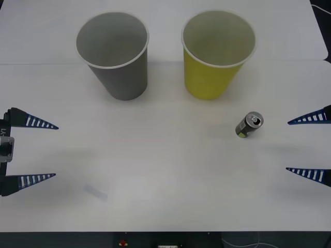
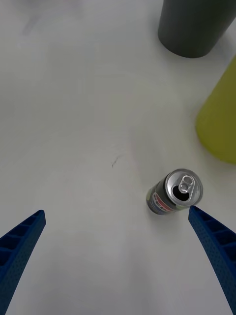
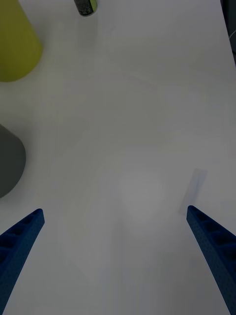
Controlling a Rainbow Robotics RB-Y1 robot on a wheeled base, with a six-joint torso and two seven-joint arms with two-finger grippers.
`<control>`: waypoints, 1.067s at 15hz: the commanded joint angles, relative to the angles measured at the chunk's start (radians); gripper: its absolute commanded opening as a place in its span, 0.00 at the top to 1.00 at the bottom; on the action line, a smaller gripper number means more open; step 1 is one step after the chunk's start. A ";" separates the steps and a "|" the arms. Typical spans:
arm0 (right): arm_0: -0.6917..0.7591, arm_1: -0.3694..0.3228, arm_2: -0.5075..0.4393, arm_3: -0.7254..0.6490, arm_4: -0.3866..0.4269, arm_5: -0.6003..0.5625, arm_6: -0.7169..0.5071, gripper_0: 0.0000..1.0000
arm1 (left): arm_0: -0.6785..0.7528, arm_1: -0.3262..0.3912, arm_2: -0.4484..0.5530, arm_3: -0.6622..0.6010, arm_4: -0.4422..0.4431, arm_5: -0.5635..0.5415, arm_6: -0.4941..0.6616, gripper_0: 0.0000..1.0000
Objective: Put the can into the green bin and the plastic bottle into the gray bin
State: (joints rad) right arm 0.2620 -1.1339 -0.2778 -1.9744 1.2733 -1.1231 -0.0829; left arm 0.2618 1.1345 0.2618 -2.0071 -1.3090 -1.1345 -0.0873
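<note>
You're at a lab-style test setup: a plain white surface (image 1: 165,175) with nothing homely on it, just staged paper cups (image 1: 113,54) and a can, and cables (image 1: 243,241) hanging below its front edge.

Cut off at the edges; small print unreadable

In the front view both arms are cropped, with the right gripper (image 1: 287,145) showing little beyond its two blue fingers. In the right wrist view the gray bin (image 2: 194,27) and green bin (image 2: 220,123) lose their rims and part of their walls, and the can (image 2: 173,193) has a label too small to read. In the left wrist view the can's top is cut off.
</note>
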 commanded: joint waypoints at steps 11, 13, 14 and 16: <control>0.020 0.032 0.014 0.293 -0.232 0.000 0.221 0.00 | 0.000 0.000 0.000 0.000 0.000 0.000 0.000 0.00; 0.020 0.037 0.040 0.351 -0.293 0.000 0.295 0.00 | 0.000 0.000 0.000 0.000 0.000 0.000 0.000 0.00; 0.020 0.040 0.057 0.378 -0.328 0.002 0.325 0.00 | 0.000 0.000 0.000 0.000 0.000 0.000 0.000 0.00; 0.011 0.045 0.117 0.433 -0.420 0.014 0.390 0.00 | 0.000 0.000 0.000 0.000 0.000 0.000 0.000 0.00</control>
State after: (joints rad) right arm 0.2775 -1.0906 -0.1835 -1.5614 0.8867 -1.1148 0.2843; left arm 0.2618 1.1345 0.2618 -2.0071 -1.3090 -1.1345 -0.0873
